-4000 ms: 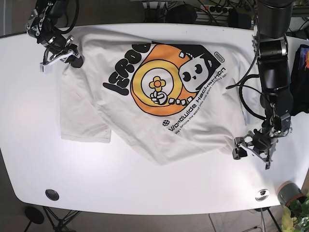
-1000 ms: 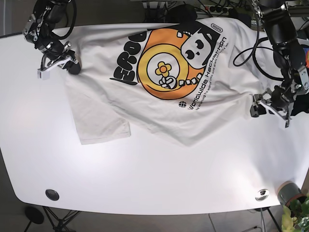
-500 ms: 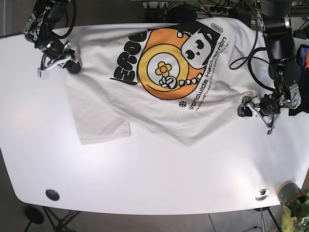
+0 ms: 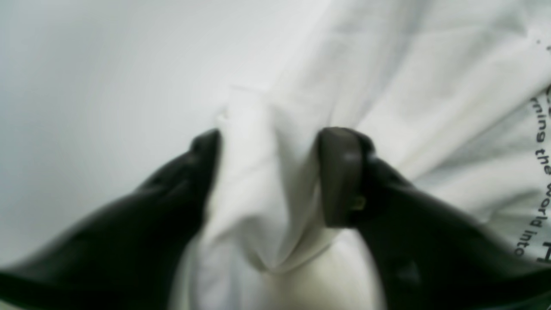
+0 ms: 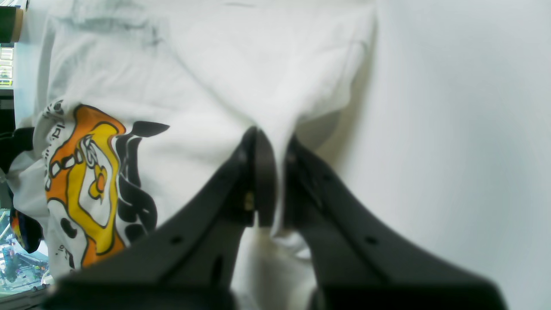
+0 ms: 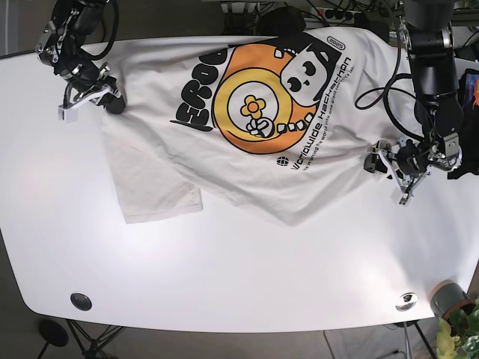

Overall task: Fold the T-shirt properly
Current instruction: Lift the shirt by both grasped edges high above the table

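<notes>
The white T-shirt (image 6: pixel 150 172) with an orange and black print lies face up across the far half of the white table (image 6: pixel 224 284). One sleeve points toward the front left. My right gripper (image 6: pixel 112 101) is at the shirt's far left corner; in the right wrist view this gripper (image 5: pixel 275 172) is shut on a pinch of the T-shirt (image 5: pixel 193 86). My left gripper (image 6: pixel 374 161) sits at the shirt's right edge. In the left wrist view this gripper (image 4: pixel 269 172) stands open, with a loose fold of the T-shirt (image 4: pixel 409 86) bunched between the fingers.
A potted plant (image 6: pixel 451 303) stands at the front right corner. A black disc (image 6: pixel 81 301) and a silver disc (image 6: pixel 406 301) are set near the table's front edge. Cables and dark gear crowd the back edge (image 6: pixel 299 15).
The shirt was dragged toward the far edge over the last seconds. In the last second my left gripper slid slightly left, closing on the shirt's right edge. The right gripper stayed put.
</notes>
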